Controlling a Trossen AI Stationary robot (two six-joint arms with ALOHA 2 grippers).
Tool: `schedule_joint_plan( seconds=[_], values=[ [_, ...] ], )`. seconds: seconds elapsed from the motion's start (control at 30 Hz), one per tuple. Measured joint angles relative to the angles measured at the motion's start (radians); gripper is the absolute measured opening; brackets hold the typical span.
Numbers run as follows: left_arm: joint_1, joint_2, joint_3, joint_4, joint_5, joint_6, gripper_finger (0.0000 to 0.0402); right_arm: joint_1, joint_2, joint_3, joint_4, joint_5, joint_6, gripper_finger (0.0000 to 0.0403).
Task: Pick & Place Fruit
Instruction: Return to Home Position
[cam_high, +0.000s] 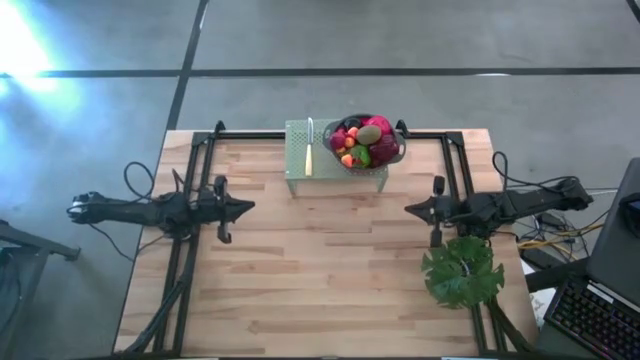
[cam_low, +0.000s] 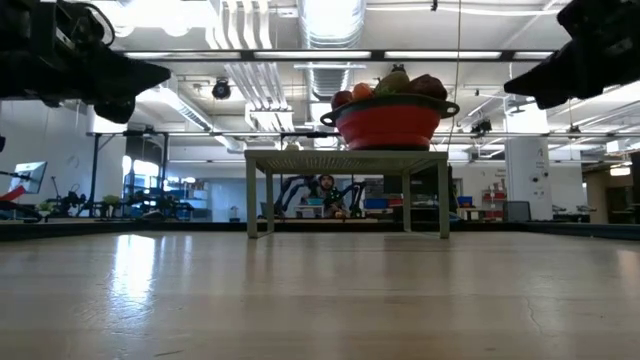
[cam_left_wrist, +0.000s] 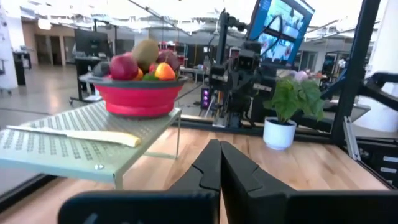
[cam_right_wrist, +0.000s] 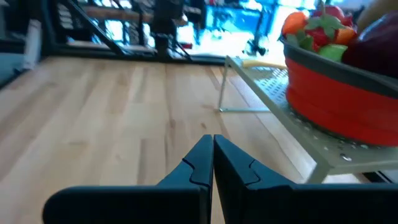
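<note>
From above, the fruit (cam_high: 362, 140) lay heaped in the bowl (cam_high: 402, 148) on the shelf (cam_high: 296, 165) at the table's (cam_high: 320, 290) far edge, with the knife (cam_high: 309, 150) beside it. The left gripper (cam_high: 246, 208) and right gripper (cam_high: 411, 209) hung well apart at mid-table, a leaf (cam_high: 462, 272) near the right one. At table height, no fruit showed on the boards, only the filled bowl up on the shelf. Each wrist camera showed its own fingers (cam_left_wrist: 207, 171) pressed together, holding nothing. The sorting looked finished, with little left but for the arms to settle at rest.
</note>
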Motion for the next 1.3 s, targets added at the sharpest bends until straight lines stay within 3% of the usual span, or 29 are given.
schedule_joint_plan(
  seconds=[0.2,0.47,0.67,0.9,1.3],
  values=[
    [0.000,-0.039,0.000,0.000,0.013,0.047,0.0005,-0.009,-0.155,-0.055,-0.008,-0.129,-0.003,0.0008],
    [0.000,-0.061,0.000,-0.029,0.016,0.096,0.0005,-0.072,-0.183,-0.087,-0.009,-0.259,0.030,0.0008],
    [0.000,-0.060,-0.001,-0.032,0.016,0.037,0.0016,-0.135,-0.206,-0.128,-0.027,-0.254,0.021,0.0008],
    [0.000,-0.060,-0.001,-0.032,0.016,0.014,0.0014,-0.152,-0.200,-0.133,-0.043,-0.133,-0.006,0.0008],
    [0.000,-0.060,-0.001,-0.032,0.016,0.013,0.0016,-0.152,-0.200,-0.133,-0.044,-0.131,-0.006,0.0008]
  ],
)
